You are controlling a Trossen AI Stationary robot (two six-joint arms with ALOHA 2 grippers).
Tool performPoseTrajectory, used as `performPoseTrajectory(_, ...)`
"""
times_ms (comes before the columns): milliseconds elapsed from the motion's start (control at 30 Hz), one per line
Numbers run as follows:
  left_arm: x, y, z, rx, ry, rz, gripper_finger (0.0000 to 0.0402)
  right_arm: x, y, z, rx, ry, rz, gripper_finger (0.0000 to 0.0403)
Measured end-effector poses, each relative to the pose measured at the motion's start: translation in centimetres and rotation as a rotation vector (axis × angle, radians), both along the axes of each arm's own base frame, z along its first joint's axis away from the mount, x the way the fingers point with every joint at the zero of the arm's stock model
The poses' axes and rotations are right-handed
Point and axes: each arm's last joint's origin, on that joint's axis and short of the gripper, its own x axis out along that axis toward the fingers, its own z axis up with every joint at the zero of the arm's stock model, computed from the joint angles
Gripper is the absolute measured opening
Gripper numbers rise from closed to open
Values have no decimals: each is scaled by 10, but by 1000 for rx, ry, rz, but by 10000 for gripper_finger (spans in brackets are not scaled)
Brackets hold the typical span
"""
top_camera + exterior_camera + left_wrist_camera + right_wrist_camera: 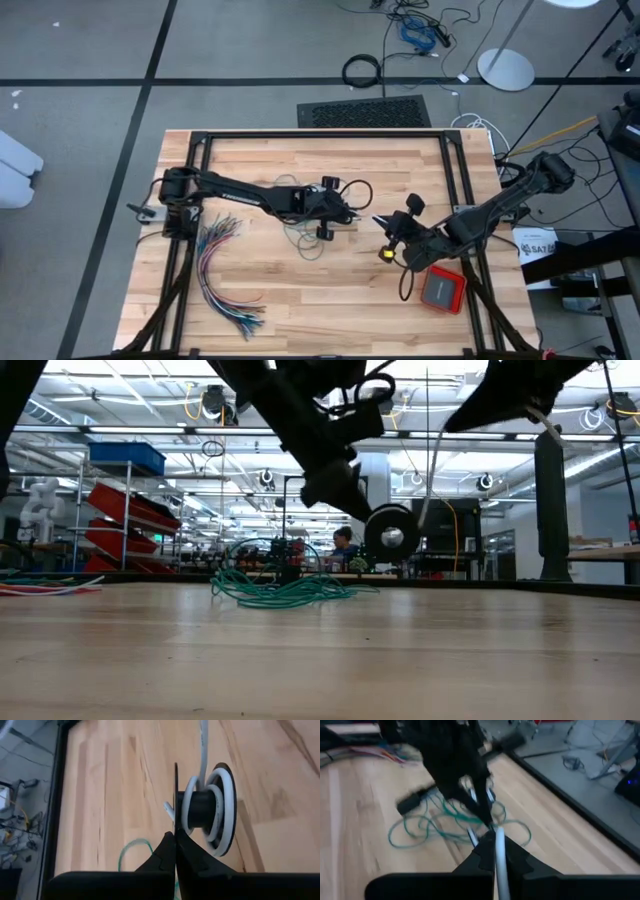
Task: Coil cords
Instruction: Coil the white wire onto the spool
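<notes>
While the left pincer (175, 851) pinches the thin rim of a small black spool (207, 810) above the middle of the tabletop (300, 300), the right pincer (494, 851) is pressed together on the white cord (500, 870) running from it. White turns already sit on the spool's hub. The teal-green cord (305, 240) lies loose in a tangled heap on the tabletop, just under the left arm; a black cord (405, 285) seems to trail near the right arm, though it is hard to make out. Both cords look light, limp and springy, likely to slip and unwind, so they are best gripped near a free end and kept taut
</notes>
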Motion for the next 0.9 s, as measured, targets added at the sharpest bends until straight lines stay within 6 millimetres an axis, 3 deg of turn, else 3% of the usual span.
performPoseTrajectory(200,5,2,-10,60,-7,48,0,1,0,11,-24,-51,36,0)
performPoseTrajectory(333,12,5,-3,90,-117,102,0,5,3,13,-8,-69,65,0)
performPoseTrajectory(667,25,13,21,-7,-435,191,0,21,11,3,-75,-78,66,0)
performPoseTrajectory(900,29,12,29,-98,-548,159,0,34,14,-16,-189,-13,17,0)
